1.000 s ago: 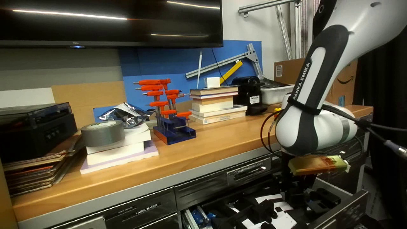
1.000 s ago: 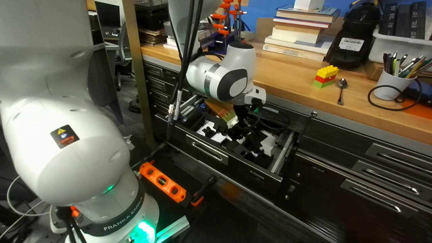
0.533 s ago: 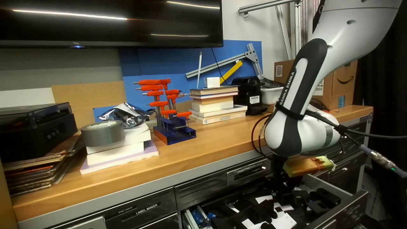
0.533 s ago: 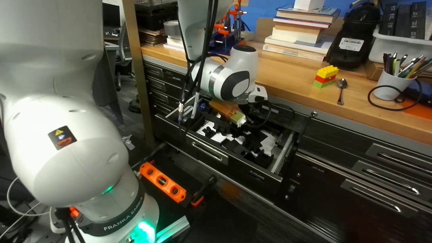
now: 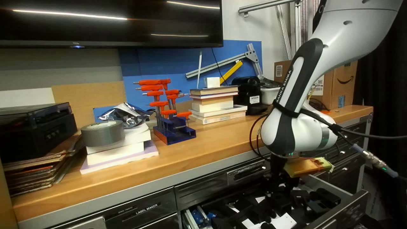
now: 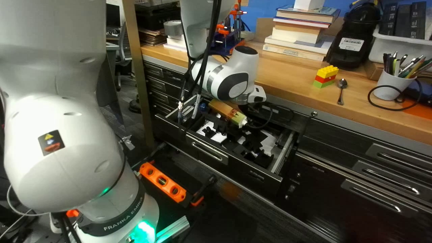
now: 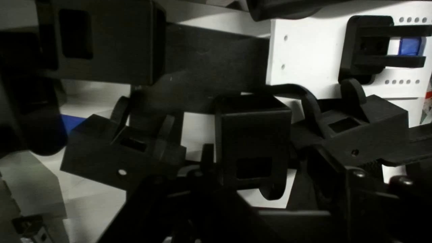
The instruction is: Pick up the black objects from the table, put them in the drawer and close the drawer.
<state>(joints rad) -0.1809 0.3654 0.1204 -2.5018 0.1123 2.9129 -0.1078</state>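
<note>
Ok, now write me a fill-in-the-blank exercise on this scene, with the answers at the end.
1. In the wrist view, several black objects lie inside the pulled-out ____.
2. In an exterior view, the stacked toy bricks run, from top to bottom, yellow, ____ and green.
3. Between the toy bricks and the white cup of pens lies a metal ____.
4. The small box on top of the tall book stack is ____ in color.

Missing words: drawer; red; spoon; white.
</note>
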